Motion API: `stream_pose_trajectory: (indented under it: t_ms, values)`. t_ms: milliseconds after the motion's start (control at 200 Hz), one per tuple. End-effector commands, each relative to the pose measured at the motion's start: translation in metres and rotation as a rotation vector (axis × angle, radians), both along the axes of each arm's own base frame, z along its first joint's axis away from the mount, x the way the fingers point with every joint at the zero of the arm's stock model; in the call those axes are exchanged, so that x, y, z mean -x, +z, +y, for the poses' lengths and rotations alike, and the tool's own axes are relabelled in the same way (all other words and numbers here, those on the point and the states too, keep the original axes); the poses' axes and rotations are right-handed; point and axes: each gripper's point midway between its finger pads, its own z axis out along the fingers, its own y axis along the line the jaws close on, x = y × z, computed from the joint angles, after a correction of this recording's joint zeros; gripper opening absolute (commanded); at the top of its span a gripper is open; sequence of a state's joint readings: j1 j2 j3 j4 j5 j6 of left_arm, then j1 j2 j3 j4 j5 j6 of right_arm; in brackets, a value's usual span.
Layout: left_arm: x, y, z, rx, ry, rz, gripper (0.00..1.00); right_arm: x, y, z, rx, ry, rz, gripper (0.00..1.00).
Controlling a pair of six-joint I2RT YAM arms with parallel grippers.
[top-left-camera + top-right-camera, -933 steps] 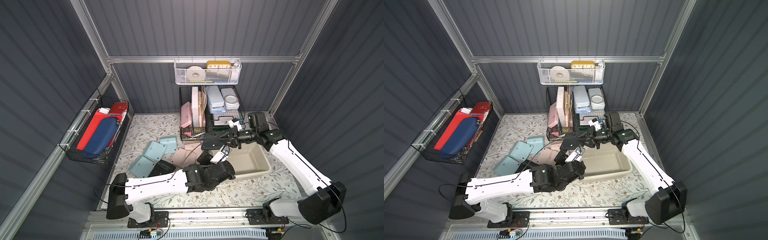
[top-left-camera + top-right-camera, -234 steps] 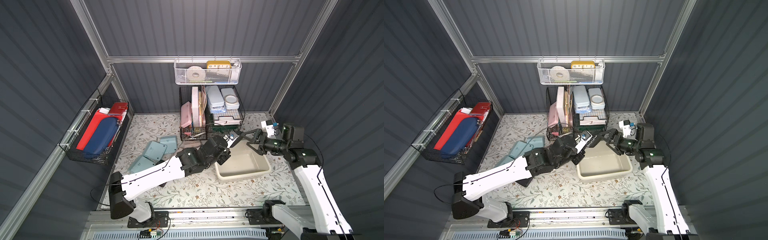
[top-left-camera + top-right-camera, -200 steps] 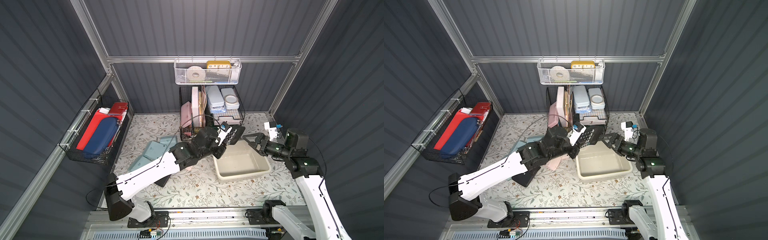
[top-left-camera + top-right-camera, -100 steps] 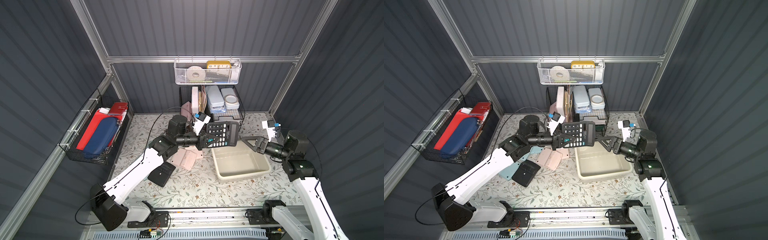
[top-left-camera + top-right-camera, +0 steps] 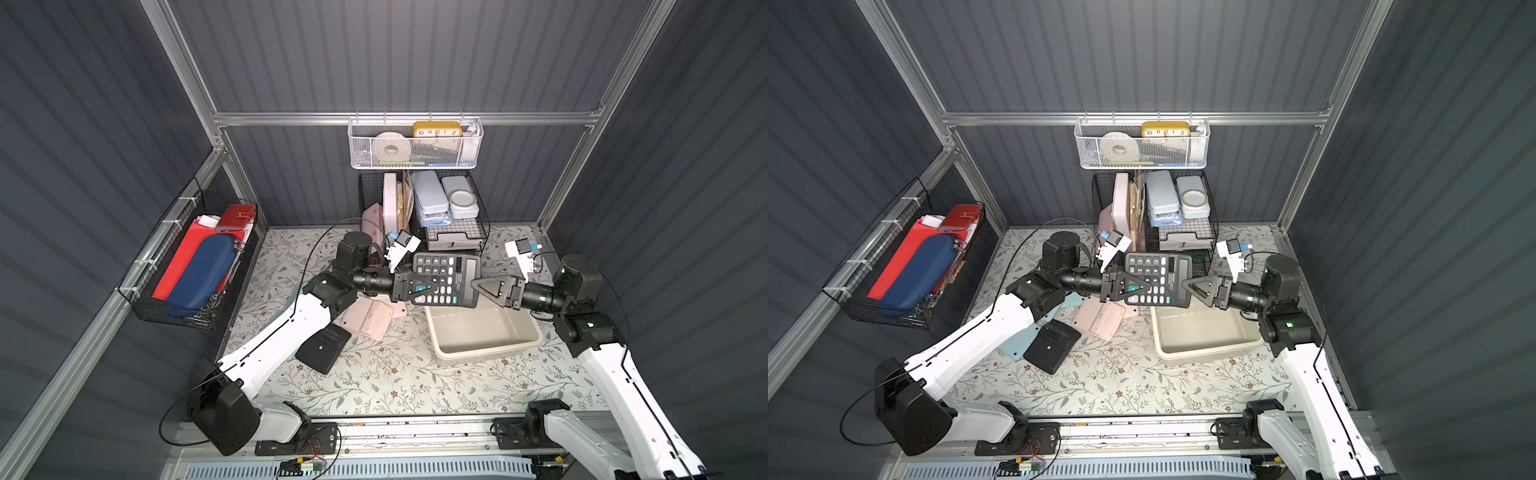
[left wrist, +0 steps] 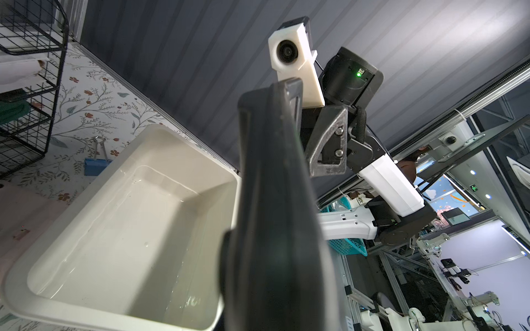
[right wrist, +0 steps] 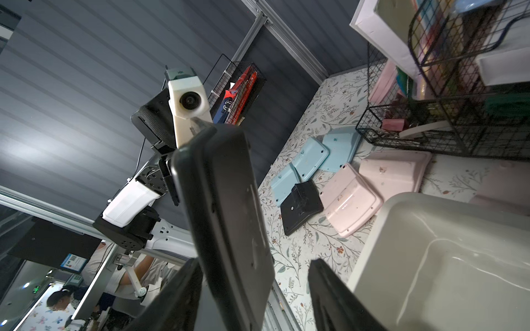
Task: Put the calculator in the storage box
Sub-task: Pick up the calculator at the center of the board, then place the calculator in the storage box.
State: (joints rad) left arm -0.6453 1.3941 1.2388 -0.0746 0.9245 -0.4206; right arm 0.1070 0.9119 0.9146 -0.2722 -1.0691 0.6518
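Even overhead light in both top views, dark grey ribbed wall panels dim, glare streaks inside cream-beige plastic storage box, black flat calculator blurred close-up, wide-angle bending at wrist-view edges

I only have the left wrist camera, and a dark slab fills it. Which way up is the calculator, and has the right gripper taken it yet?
Observer: In both top views the calculator is keys up, the left gripper shut on its keypad end.
Operator: And the right side?
Observer: The right gripper straddles the display end; the right wrist view shows a gap between the calculator and one finger, so no grip yet.
Operator: Anything else black nearby?
Observer: A second black calculator lies back up on the table.
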Motion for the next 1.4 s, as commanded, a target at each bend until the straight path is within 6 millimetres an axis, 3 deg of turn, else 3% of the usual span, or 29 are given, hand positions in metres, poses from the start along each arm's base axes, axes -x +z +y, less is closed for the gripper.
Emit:
stream_pose_trajectory:
  t_ms: [0,120,300,390,520,605,705,946,1091,1246,1391]
  values:
    - [0.0,-0.001,0.0,0.017,-0.024,0.023,0.13,-0.002,0.011,0.002,0.015,-0.008,-0.051,0.54]
    - [-0.003,-0.007,-0.002,0.01,-0.015,0.042,0.25,-0.005,0.005,0.0,0.038,-0.032,-0.034,0.38]
    - [-0.008,-0.006,-0.001,0.004,0.022,0.043,0.62,-0.01,-0.006,-0.008,0.11,-0.105,0.026,0.13]
    - [-0.009,-0.004,0.0,0.005,0.035,0.039,0.65,-0.009,-0.012,-0.012,0.145,-0.124,0.057,0.01]
    - [-0.016,-0.004,0.001,-0.006,0.077,0.046,0.73,-0.011,-0.029,-0.02,0.202,-0.176,0.126,0.0]
    - [-0.026,-0.007,0.004,-0.031,0.141,0.046,0.88,-0.013,-0.042,-0.029,0.271,-0.223,0.167,0.0]
    - [-0.042,-0.013,0.012,-0.072,0.242,0.043,0.99,-0.012,-0.049,-0.042,0.36,-0.283,0.204,0.0]
    - [-0.067,-0.029,0.037,-0.163,0.47,0.025,0.99,0.0,-0.048,-0.079,0.558,-0.422,0.239,0.0]
    - [-0.085,-0.049,0.046,-0.229,0.587,0.033,0.99,0.004,-0.05,-0.103,0.689,-0.504,0.266,0.0]
    - [-0.082,-0.075,0.029,-0.334,0.644,0.028,0.99,0.002,-0.066,-0.13,0.88,-0.565,0.339,0.0]
    - [-0.074,-0.1,0.003,-0.449,0.668,0.016,0.99,-0.002,-0.087,-0.139,1.043,-0.55,0.382,0.0]
